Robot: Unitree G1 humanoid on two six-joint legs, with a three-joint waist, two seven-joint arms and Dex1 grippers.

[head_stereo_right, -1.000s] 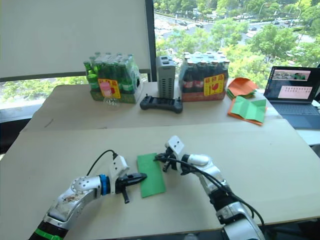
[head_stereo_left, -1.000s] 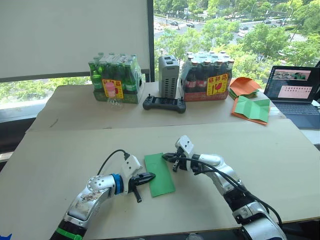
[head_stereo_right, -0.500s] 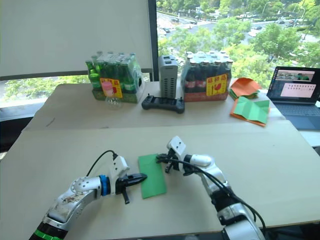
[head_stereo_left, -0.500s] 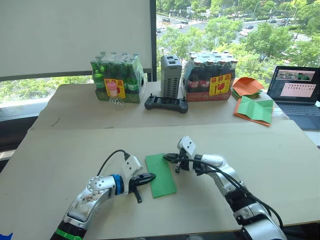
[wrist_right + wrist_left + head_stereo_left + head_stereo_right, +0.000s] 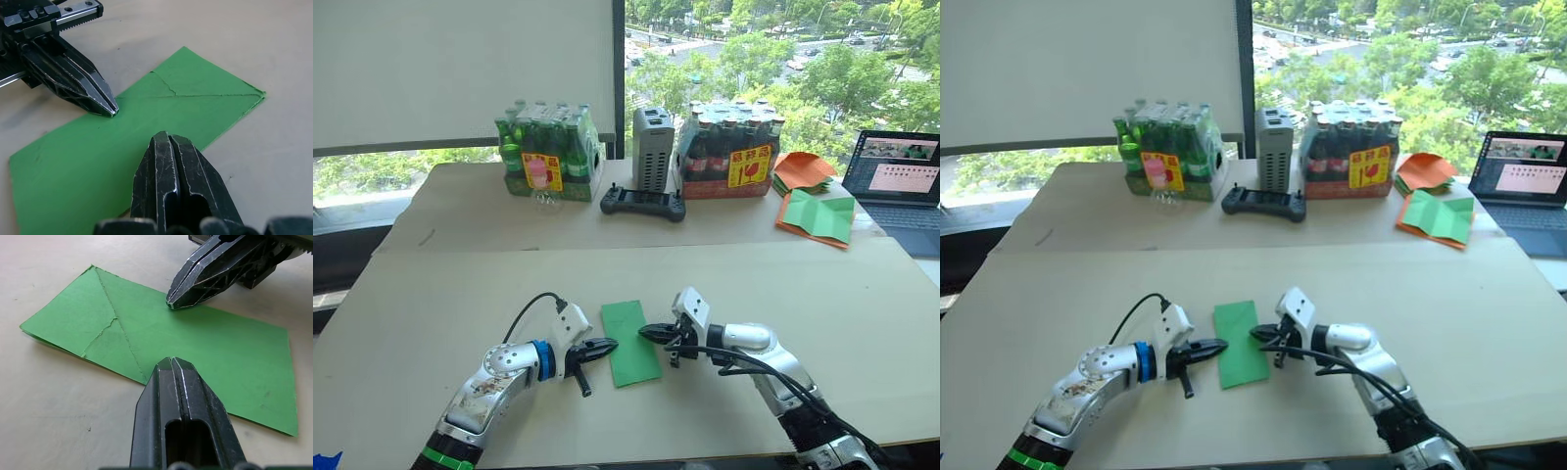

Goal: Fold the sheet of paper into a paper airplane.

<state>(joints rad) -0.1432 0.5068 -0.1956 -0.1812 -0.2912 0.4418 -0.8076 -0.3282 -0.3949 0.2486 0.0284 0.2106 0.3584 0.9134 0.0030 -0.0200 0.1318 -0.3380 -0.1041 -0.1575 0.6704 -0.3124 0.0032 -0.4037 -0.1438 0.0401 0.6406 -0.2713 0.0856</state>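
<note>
The sheet of paper (image 5: 630, 343) lies flat on the table as a narrow bright green rectangle, with diagonal creases at one end (image 5: 105, 328). My left gripper (image 5: 609, 345) is shut, and its tip rests at the paper's left long edge. From the other side, my right gripper (image 5: 645, 333) points at it, also shut, with its tip down on the paper near the right long edge. The two tips face each other across the sheet's width, as the left wrist view shows for the right gripper (image 5: 172, 303) and the right wrist view for the left gripper (image 5: 110, 110).
At the table's back stand a pack of green bottles (image 5: 548, 152), a grey box (image 5: 653, 149), a pack of dark bottles (image 5: 724, 152) and a black controller (image 5: 642, 203). A green sheet on orange paper (image 5: 818, 213) and a laptop (image 5: 899, 176) lie at the back right.
My right gripper has slid from the paper's far right corner toward me along the right edge, to about its middle. The left gripper and the paper have stayed put.
</note>
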